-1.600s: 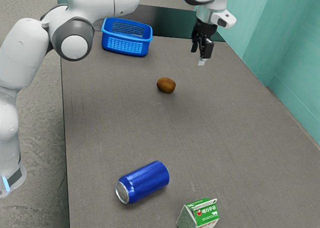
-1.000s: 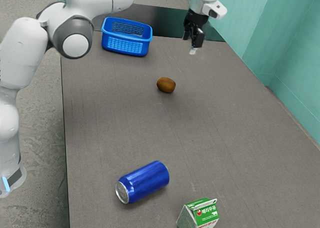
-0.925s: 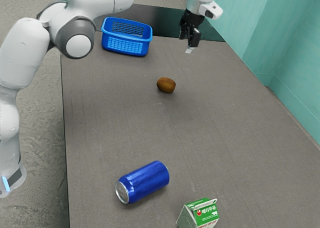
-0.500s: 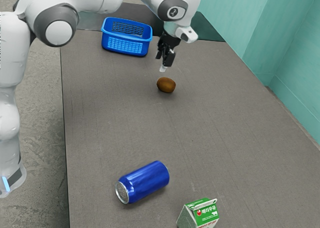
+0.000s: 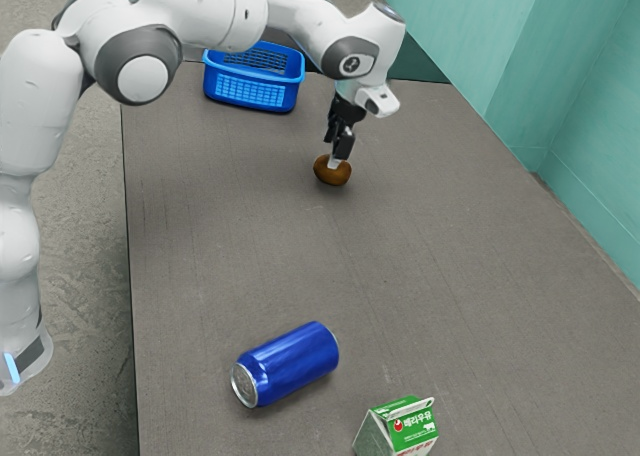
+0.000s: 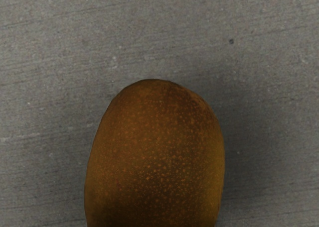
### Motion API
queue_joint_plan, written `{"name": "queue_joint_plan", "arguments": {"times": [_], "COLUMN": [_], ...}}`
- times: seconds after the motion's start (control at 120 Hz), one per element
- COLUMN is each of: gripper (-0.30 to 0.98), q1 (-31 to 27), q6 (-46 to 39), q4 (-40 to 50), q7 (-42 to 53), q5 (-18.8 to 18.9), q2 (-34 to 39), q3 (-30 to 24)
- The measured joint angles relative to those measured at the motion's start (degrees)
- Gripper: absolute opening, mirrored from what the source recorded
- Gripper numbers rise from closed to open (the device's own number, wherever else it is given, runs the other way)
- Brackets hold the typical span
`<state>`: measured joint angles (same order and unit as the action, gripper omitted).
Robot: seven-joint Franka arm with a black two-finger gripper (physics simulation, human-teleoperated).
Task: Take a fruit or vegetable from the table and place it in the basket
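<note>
My gripper point(image 5: 336, 163) is low over the table, its lower end overlapping the upper part of a brown, oval, kiwi-like fruit point(image 5: 334, 177) in the exterior view. The fruit rests on the grey tabletop. Seen from the hand, the fruit point(image 6: 157, 157) is large and speckled, directly under the hand, with its near end cut off by the picture's edge. A blue plastic basket point(image 5: 250, 94) stands near the table's far end, on the exterior view's left of the gripper. Part of its rim is hidden behind the arm.
A blue can point(image 5: 290, 364) lies on its side toward the exterior view's lower edge. Beside it, a green and white milk carton point(image 5: 405, 428) is partly cut off. A teal wall point(image 5: 585, 126) runs along the exterior view's right.
My hand has swung toward the exterior view's left, away from the wall side, and come down to the fruit. The fruit, basket, can and carton have stayed put.
</note>
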<state>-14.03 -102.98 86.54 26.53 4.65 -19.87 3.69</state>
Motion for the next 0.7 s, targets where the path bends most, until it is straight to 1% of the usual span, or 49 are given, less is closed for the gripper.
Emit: {"name": "queue_joint_plan", "arguments": {"times": [0.225,0.7], "gripper": [0.69,0.69], "q1": [-0.37,-0.38], "q6": [-1.25,-3.62], "q4": [1.70,1.44], "q7": [3.56,7.88], "q5": [-0.15,-0.93], "q2": [-1.18,-3.18], "q3": [0.00,-0.08]}}
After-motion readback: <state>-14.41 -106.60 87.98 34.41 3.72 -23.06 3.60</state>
